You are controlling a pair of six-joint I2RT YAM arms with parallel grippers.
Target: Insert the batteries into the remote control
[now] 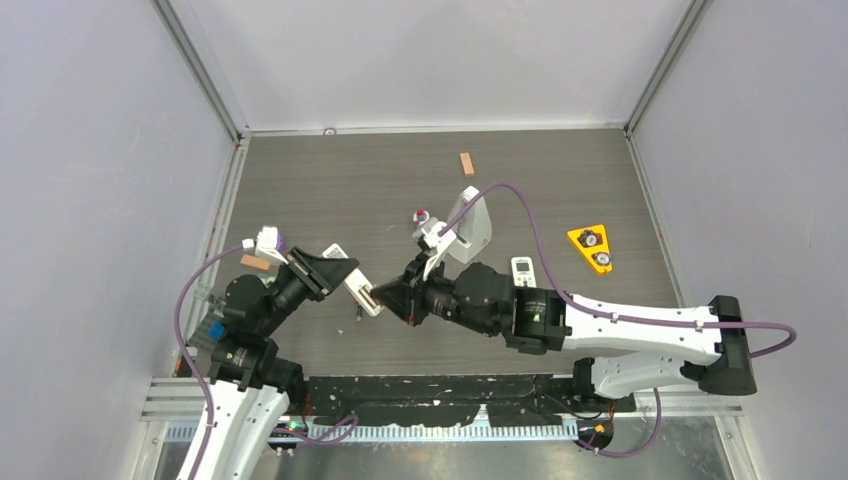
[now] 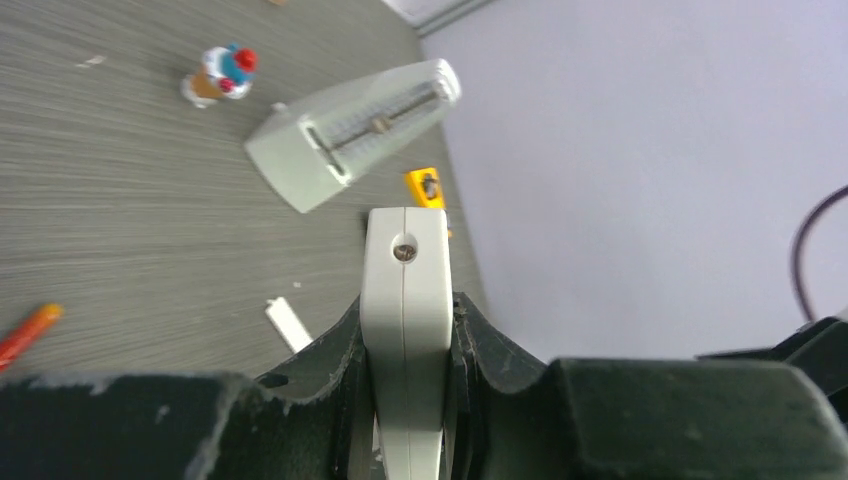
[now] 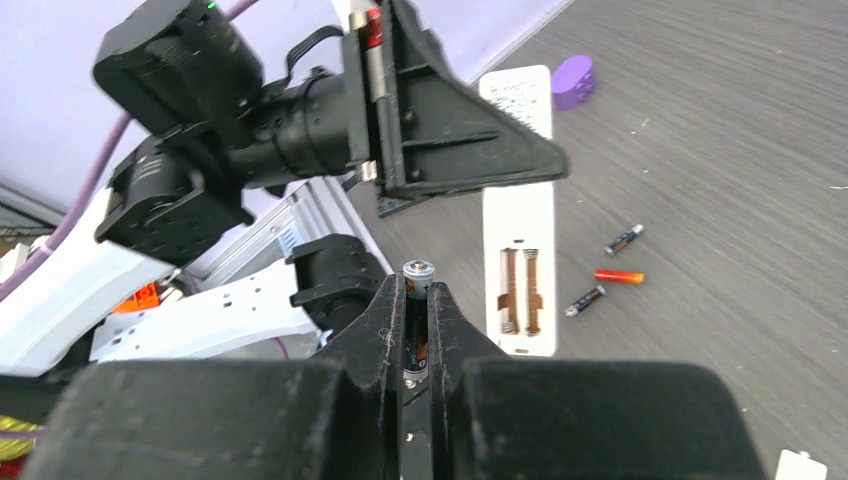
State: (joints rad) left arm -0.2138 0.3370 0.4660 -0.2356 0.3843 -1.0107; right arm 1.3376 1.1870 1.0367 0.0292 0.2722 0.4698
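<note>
Over the near-left part of the worktop [image 1: 400,170], the remote control [image 3: 520,215] is clamped in the left tool [image 2: 405,330]. Its open compartment [image 3: 520,295], with two springs showing, is turned toward the right tool [image 3: 418,297], which is closed on one battery [image 3: 418,272]. Loose batteries [image 3: 586,300] are seen lying on the worktop just beside the remote control. The battery is best lined up with one slot. Its flat end should probably be pressed against the spring first and the other end then tipped in, with the remote control held rigid.
</note>
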